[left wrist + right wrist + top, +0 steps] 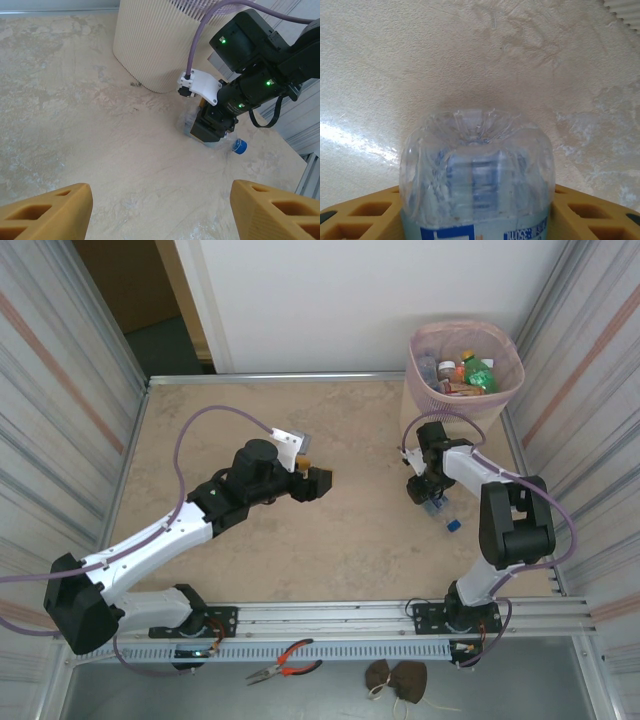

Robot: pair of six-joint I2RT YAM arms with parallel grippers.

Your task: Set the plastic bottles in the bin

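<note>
A clear plastic bottle [475, 165] with a blue cap [240, 146] lies on the table just in front of the bin. My right gripper [435, 502] is down over it. Its yellow fingers [365, 212] press the bottle's sides, and the bottle's base points toward the camera. The pale perforated bin [430, 400] with a pink liner stands at the back right corner and holds several bottles [477, 373]. In the left wrist view the bin's wall [150, 45] rises behind the right arm. My left gripper [318, 480] hovers over mid-table, open, with nothing between its fingers [45, 212].
Corrugated metal walls close both sides of the table [300, 530]. A metal rail runs along the near edge. Red-handled pliers [285, 660] and a brown object [395, 678] lie on the ledge in front of it.
</note>
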